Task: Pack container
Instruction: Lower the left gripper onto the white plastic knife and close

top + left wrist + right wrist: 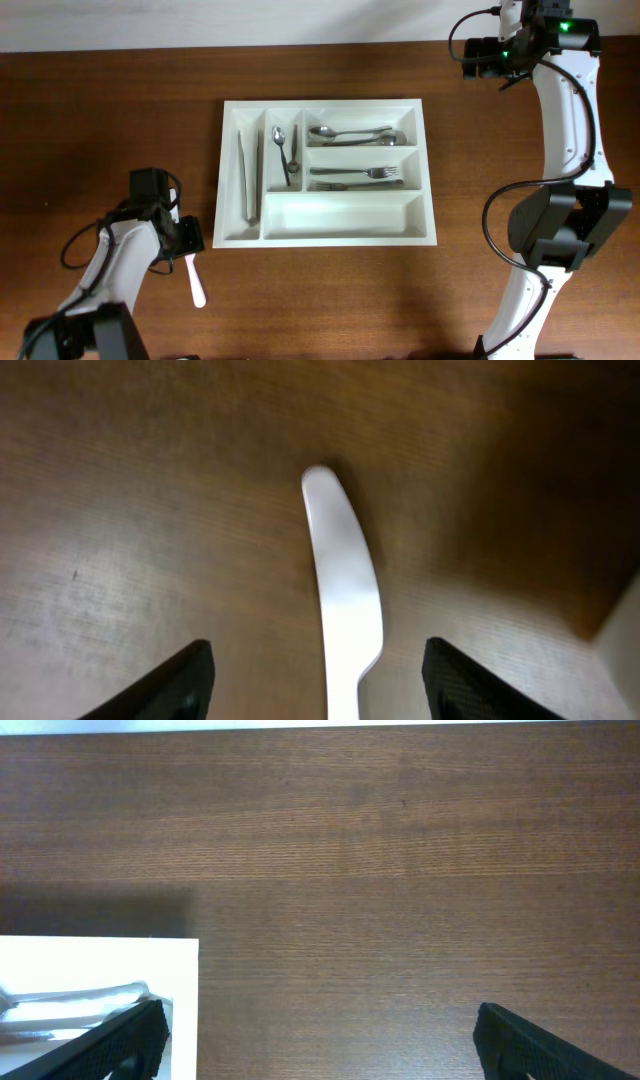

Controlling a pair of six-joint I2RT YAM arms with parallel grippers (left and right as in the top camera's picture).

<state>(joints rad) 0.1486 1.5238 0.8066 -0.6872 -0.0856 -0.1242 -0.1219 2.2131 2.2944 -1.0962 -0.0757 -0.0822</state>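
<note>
The container [232,170], a white five-compartment tray, lies mid-table. It holds tongs [248,175], small spoons [285,150], larger spoons [352,133] and forks [360,178]; its long front compartment is bare. A white plastic knife [196,282] lies on the wood left of the tray's front corner. My left gripper [189,250] hangs over its middle. In the left wrist view the knife [345,590] runs between the fingers of the left gripper [318,660], which is open with a gap on each side. My right gripper [478,58] is open over bare wood beyond the tray's far right corner.
The right wrist view shows the tray corner [110,955] at the lower left with a spoon [80,1000] in it, and the right gripper [320,1020] over brown table. The table's far edge runs along the top. The right arm's base [560,225] stands at the right.
</note>
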